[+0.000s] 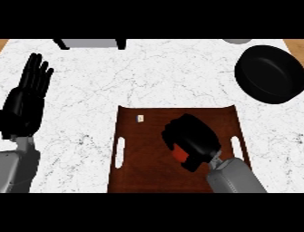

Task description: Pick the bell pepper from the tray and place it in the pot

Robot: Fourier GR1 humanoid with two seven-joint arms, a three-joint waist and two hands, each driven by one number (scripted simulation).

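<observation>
Worktop [147,81] first: my left hand [27,97] rests at the left edge, fingers straight and up, idle. Centre, the brown tray [137,176], w/ a tiny pale bit [140,118] near its top left. On the tray's right half my right hand [193,138] is curled over the bell pepper [179,156]; only a red patch shows under my fingers, so the pepper is on or just above the tray. Far right sits the black pot [272,74], well apart. Best way, imo: lift straight up so nothing catches the tray, carry up-right, get over the pot's opening before letting go.
</observation>
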